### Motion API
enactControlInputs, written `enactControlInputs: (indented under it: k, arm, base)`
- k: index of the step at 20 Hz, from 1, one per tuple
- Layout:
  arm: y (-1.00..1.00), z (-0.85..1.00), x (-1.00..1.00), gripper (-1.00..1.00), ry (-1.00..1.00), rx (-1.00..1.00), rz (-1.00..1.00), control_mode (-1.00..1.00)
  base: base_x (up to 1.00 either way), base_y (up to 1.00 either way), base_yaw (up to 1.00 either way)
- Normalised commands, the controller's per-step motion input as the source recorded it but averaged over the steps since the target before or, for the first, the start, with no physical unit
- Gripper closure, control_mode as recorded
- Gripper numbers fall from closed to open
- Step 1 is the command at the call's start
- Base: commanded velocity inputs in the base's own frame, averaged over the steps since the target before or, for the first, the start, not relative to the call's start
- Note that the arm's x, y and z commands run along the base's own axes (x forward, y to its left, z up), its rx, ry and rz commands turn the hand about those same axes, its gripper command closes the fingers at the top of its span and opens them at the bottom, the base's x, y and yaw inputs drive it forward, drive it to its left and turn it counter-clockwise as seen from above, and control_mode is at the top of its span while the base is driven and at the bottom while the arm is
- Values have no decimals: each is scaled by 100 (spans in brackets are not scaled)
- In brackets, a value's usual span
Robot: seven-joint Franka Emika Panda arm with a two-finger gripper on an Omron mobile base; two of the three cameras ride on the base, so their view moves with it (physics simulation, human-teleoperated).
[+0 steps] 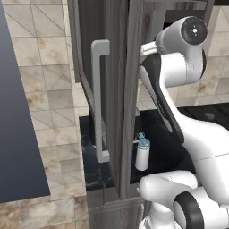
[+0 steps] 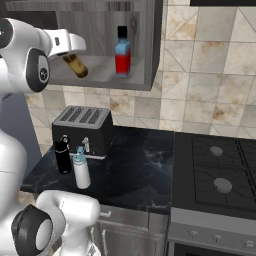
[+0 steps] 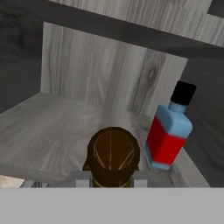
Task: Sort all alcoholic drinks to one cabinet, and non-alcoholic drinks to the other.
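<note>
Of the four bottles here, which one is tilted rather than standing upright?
The amber bottle, held slanted by the gripper at the cabinet opening. The red bottle stands on the shelf; the white bottle and black bottle stand on the counter.

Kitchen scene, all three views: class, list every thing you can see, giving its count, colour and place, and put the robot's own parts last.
Red-and-blue bottle: one, red body, blue shoulders, black cap; upright on the cabinet shelf.
Amber bottle: one, brown; tilted, held at the front of the shelf.
White bottle: one, white with teal lid; on the counter before the toaster.
Black bottle: one, all black; on the counter, left of the white bottle.
Toaster: one, dark grey; at the back of the counter.
Cabinet: one, grey wood grain; on the wall, door open.
Counter: one, black marble.
Stove: one, black; right of the counter.
Gripper: one, white; shut on the amber bottle.
</note>
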Motion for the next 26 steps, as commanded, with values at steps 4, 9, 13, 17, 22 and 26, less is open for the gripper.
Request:
enactControlInputs:
  k: [4,9,13,17,22,26]
  arm:
    - [0,-18,5,100,0,0,0,-100]
    - [0,-12,7,100,-1,0,0,-100]
    - [0,-6,12,100,-2,0,0,-100]
    - [2,-3,17,100,-1,0,0,-100]
    - [5,-2,20,100,0,0,0,-100]
    - [6,-1,22,100,0,0,0,-100]
  base:
    - [0,0,0]
    - [0,0,0]
    - [0,0,0]
    - [0,0,0]
    - [0,0,0]
    - [0,0,0]
